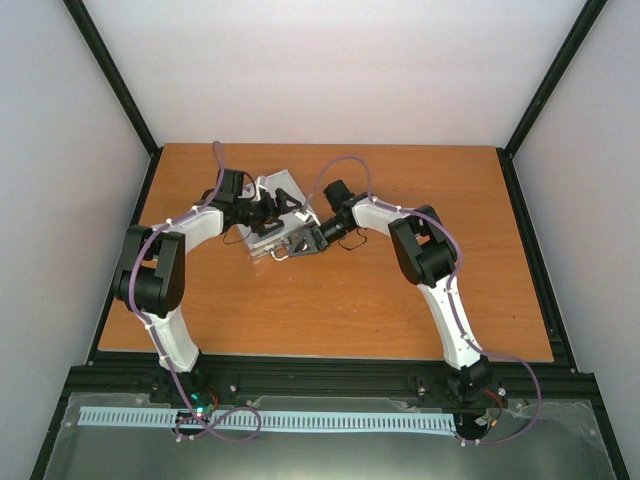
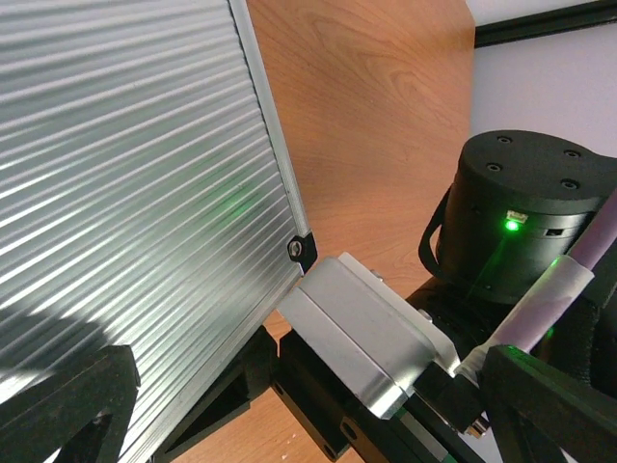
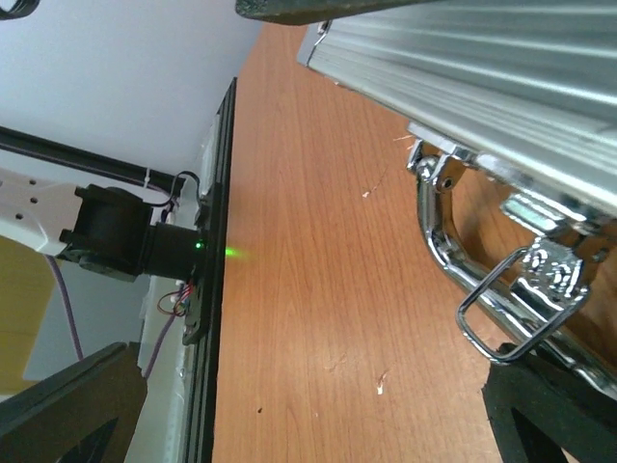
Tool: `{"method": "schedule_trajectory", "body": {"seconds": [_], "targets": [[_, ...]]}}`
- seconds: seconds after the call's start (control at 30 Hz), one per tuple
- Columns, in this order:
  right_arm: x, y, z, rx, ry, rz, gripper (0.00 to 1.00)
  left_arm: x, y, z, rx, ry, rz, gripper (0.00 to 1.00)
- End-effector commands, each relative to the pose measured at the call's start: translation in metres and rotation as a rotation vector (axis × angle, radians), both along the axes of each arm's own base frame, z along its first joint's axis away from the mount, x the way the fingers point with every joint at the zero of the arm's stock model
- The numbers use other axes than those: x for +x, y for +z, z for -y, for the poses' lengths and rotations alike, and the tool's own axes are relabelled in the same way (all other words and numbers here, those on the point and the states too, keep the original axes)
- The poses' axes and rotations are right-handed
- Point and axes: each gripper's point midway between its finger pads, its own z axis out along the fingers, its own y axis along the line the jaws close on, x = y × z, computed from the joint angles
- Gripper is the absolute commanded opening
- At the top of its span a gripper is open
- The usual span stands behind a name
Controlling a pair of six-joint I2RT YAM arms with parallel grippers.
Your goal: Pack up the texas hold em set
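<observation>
The silver metal case (image 1: 283, 193) lies at the middle back of the table with both grippers at it. In the left wrist view its ribbed lid (image 2: 125, 193) fills the left half. My left gripper (image 1: 272, 213) (image 2: 308, 386) is open, its fingers (image 2: 67, 405) spread wide with the lid's corner edge between them. My right gripper (image 1: 318, 238) (image 3: 308, 376) is open at the case's front side, one finger (image 3: 549, 410) right beside the chrome handle (image 3: 439, 241) and latch (image 3: 525, 289). Card boxes, chips, dice and disc are hidden.
The right arm's silver wrist camera box (image 2: 371, 338) and black motor (image 2: 521, 222) sit close in front of my left gripper. The wooden table (image 1: 400, 290) has a black frame rail (image 3: 207, 318) along its edges and white walls around.
</observation>
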Motion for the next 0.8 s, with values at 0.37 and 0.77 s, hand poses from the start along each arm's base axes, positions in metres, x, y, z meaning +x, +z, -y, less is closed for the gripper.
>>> {"method": "schedule_trajectory", "body": {"seconds": [0.37,0.77], "targets": [[0.047,0.088,-0.017,0.112,-0.066,0.183,0.97,-0.043,-0.051,-0.008,0.091,-0.006,-0.206,1.0],[0.069,0.123,-0.022,0.121,-0.119,0.239,0.97,-0.043,-0.05,-0.009,0.096,0.0,-0.204,1.0]]}}
